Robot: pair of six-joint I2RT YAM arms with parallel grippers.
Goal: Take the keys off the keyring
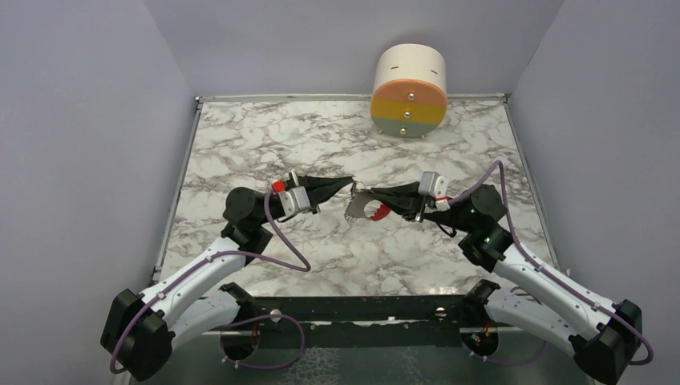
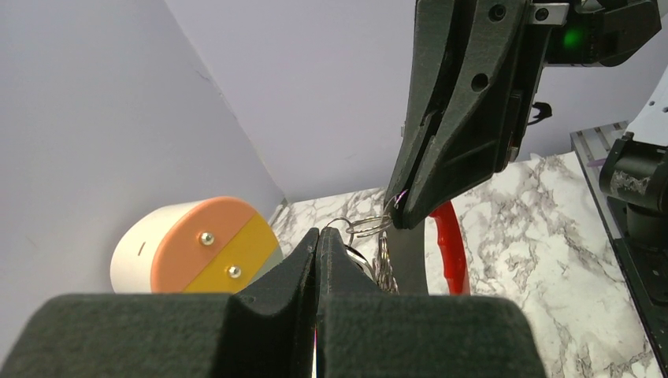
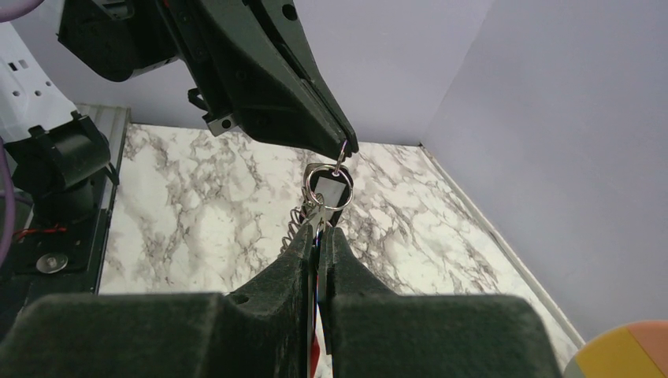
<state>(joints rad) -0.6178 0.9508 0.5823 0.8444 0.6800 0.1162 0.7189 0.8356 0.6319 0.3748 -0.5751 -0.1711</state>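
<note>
From the near edge, two black-and-white arms reach to mid-table over the white marble tabletop (image 1: 240, 144), their tips almost meeting. The left gripper (image 1: 350, 182) is fully closed, nipping a thin wire ring of the silver link-chain keyring (image 3: 327, 191). The right gripper (image 1: 374, 192) is also clamped tight on that keyring, with chain links bunched at its tips. The red curved clip (image 1: 379, 212) hangs beneath. The tiny metal keys are too small to pick out. Beyond, a cream cylinder with an orange, yellow and grey-green face (image 1: 409, 90) lies at the far edge.
</note>
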